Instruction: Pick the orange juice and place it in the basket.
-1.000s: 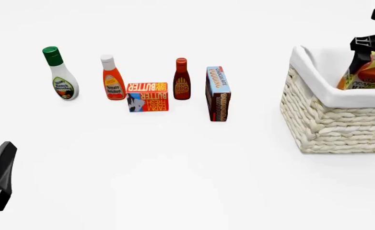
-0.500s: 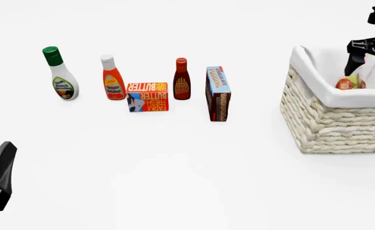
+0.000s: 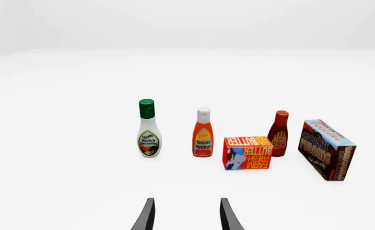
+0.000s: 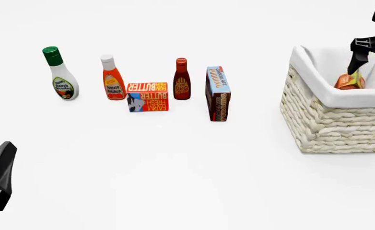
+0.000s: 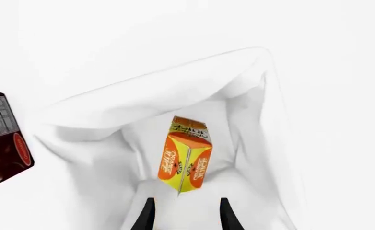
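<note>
Now the orange juice point(image 5: 185, 160), a gable-top carton in orange and yellow, sits inside the basket point(image 4: 331, 120), only its top showing over the rim in the front view, at about 3 o'clock of the table point(image 4: 187, 172). Cream wicker weave forms the basket's walls, with white cloth folded over the rim. Directly above the carton hangs the right gripper point(image 4: 371, 58), pointing down, its jaws spread wide and clear of the carton, holding nothing. At 8 o'clock the left gripper point(image 3: 185, 215) rests low, jaws parted and empty, facing a row of bottles, a butter box point(image 4: 147, 97) and a pudding box point(image 4: 217, 93).
</note>
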